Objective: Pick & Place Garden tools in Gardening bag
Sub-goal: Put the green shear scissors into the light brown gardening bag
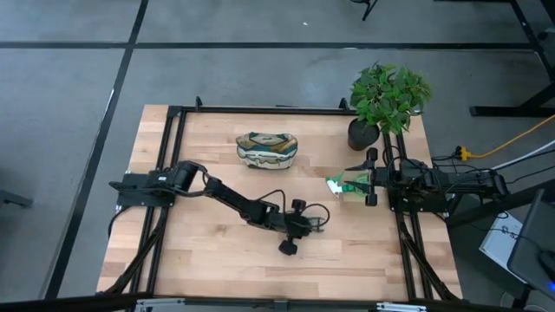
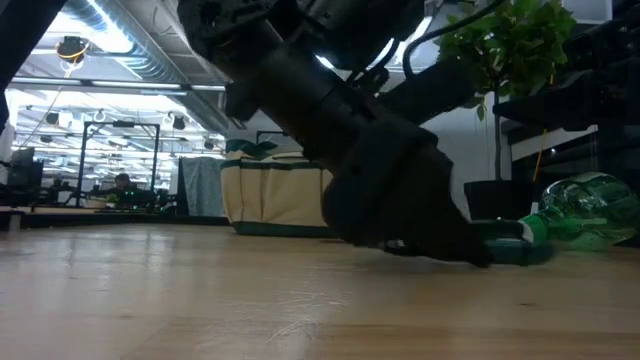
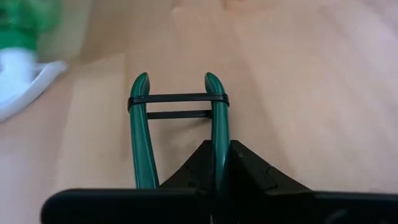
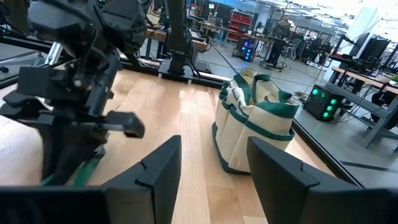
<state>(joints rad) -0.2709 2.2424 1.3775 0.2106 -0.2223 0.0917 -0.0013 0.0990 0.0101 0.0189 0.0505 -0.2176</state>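
The pruning shears' two green handles (image 3: 180, 112), banded together by black straps, point away from my left gripper (image 3: 221, 155), which is shut on one of them at the table's middle (image 1: 302, 222), low over the wood (image 2: 410, 225). The cream and green gardening bag (image 1: 267, 148) stands upright on its base at the far middle, and also shows in the right wrist view (image 4: 255, 121). The green-and-white item (image 1: 342, 185) lies on the table just in front of my right gripper (image 1: 362, 178), which is open (image 4: 211, 168) and empty. No trowel or rake shows on the table. My left gripper pinches one of the shears' two green handles (image 3: 219, 134) between its two fingers, part way back from the handle's free end. The fingers lie along the handle, slanting low over the table. The handles' ends (image 2: 512, 250) sit at table height; whether they rest on it I cannot tell.
A potted green plant (image 1: 387, 94) stands at the far right corner, behind my right arm. Bare wood lies between the shears and the bag and along the near edge. A black frame rail (image 1: 260, 109) runs along the table's far edge.
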